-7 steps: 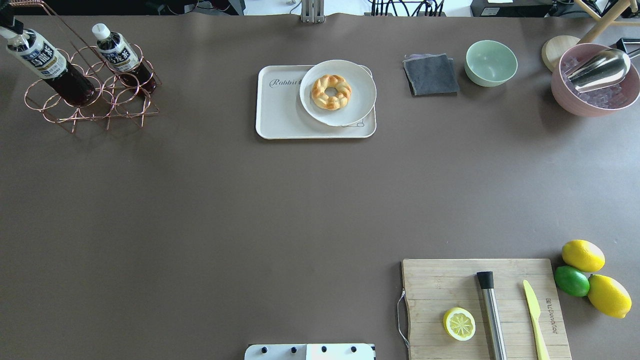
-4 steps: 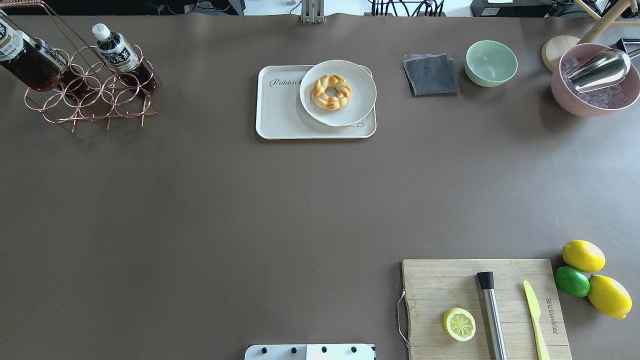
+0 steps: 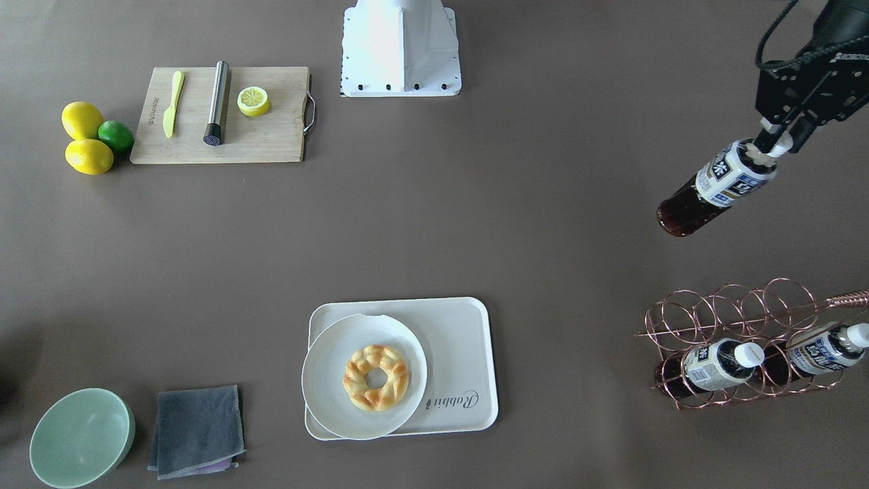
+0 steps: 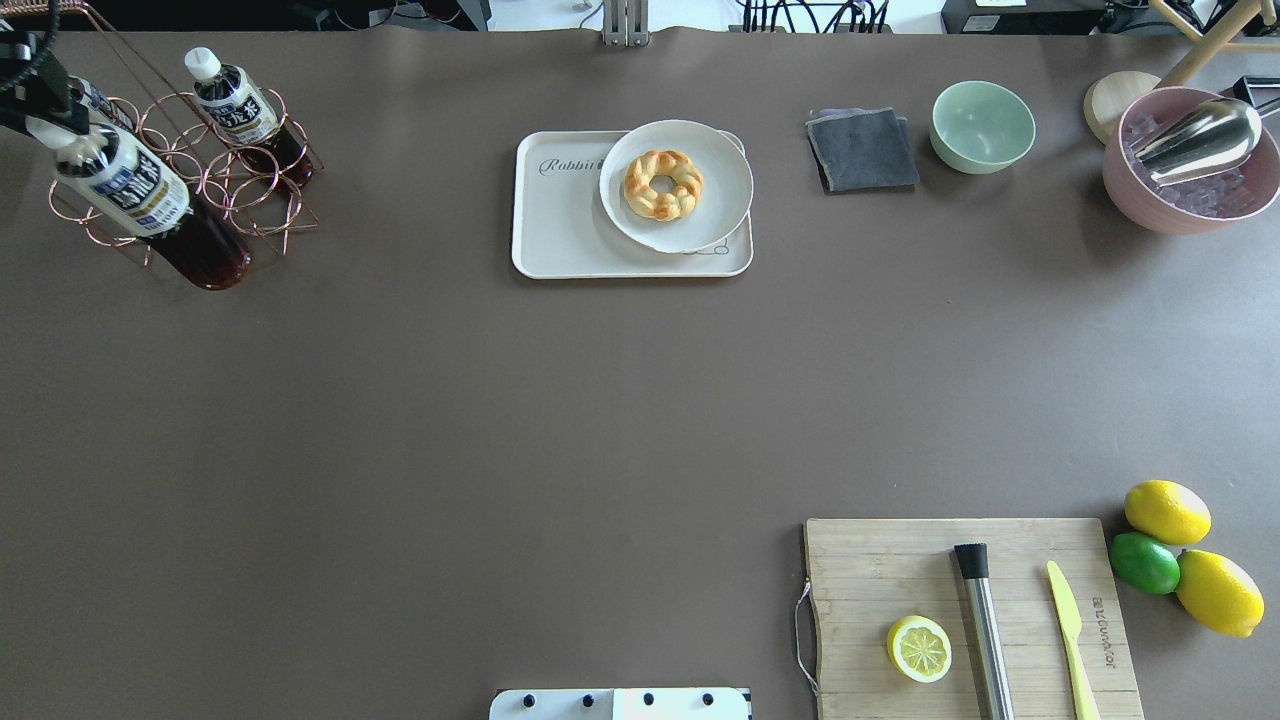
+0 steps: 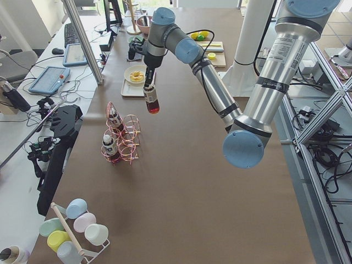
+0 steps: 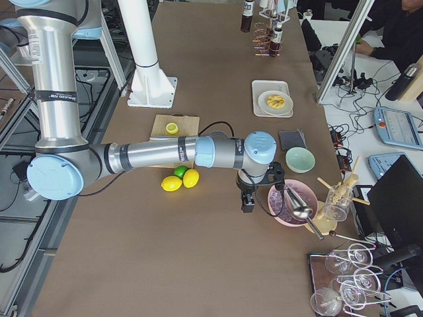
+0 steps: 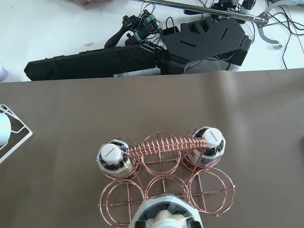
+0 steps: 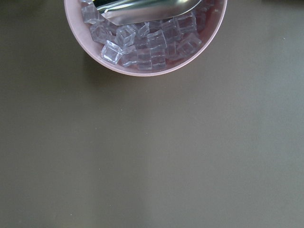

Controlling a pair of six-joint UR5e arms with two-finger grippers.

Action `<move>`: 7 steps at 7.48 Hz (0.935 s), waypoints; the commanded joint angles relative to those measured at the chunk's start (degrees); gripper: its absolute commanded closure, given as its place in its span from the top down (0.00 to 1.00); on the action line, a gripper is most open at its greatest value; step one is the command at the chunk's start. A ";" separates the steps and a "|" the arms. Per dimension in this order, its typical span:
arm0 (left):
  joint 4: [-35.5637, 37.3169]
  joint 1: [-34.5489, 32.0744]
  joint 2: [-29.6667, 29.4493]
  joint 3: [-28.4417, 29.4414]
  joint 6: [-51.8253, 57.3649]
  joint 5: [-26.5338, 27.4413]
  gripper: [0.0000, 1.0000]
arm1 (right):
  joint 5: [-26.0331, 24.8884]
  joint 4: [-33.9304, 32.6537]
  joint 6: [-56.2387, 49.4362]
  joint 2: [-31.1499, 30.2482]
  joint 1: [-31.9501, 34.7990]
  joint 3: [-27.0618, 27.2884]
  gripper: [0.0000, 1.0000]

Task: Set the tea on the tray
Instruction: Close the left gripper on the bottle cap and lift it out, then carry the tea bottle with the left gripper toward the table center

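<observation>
Left gripper (image 3: 781, 139) clamped on the top of the tea (image 3: 716, 185), which hangs clear of the table (image 4: 400, 420) at its far-left end. The bottle is close to the copper rack (image 3: 736, 305) and touches nothing but the fingers. Two like bottles (image 7: 114, 159) stand in the rack at opposite ends of one row.

The tray (image 4: 560, 225) lies on the far side at mid-table, well to the right of the tea. A plate (image 4: 722, 165) with a doughnut (image 4: 662, 184) covers the tray's right part and juts over its far-right corner. The left part, by the "Rabbit" script, is bare.

Right of the tray lie a grey cloth (image 4: 862, 150) and a green bowl (image 4: 982, 125). At the far-right end is a pink bowl (image 4: 1122, 192) of ice (image 8: 142, 45) with a metal scoop (image 4: 1200, 135) in it.

The right gripper (image 6: 246, 203) hangs above the table on the near side of the pink bowl. It is seen only from the side, and whether its jaws are apart or closed cannot be told.

Near right, a board (image 4: 880, 570) carries a lemon half (image 4: 918, 648), a steel rod (image 4: 985, 630) and a yellow knife (image 4: 1070, 630). Two lemons (image 4: 1166, 511) and a lime (image 4: 1144, 562) sit just right of it.
</observation>
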 commanded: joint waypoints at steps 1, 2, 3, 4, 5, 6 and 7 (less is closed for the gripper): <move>8.26 13.45 -8.89 -2.93 -12.98 5.82 0.00 | -2.38 -0.04 0.04 0.29 -0.23 -0.09 1.00; 15.28 18.09 -15.48 -2.84 -15.44 10.18 0.00 | -1.95 -0.04 0.04 0.38 -0.23 -0.35 1.00; 17.88 24.75 -19.98 -2.06 -22.33 16.06 0.00 | -1.94 -0.04 0.04 0.29 -0.32 -0.53 1.00; 17.90 30.13 -22.90 -0.75 -27.54 20.20 0.00 | -1.94 -0.04 0.04 0.29 -0.24 -0.53 1.00; 17.90 33.49 -25.63 1.27 -31.07 22.68 0.00 | -1.77 -0.04 0.04 0.21 -0.32 -0.53 1.00; 17.90 36.83 -28.00 3.46 -34.24 25.75 0.00 | -0.89 -0.04 0.04 0.21 -0.24 -0.70 1.00; 17.82 40.08 -30.03 5.40 -36.01 28.83 0.00 | -0.71 -0.04 0.04 0.12 -0.23 -0.53 1.00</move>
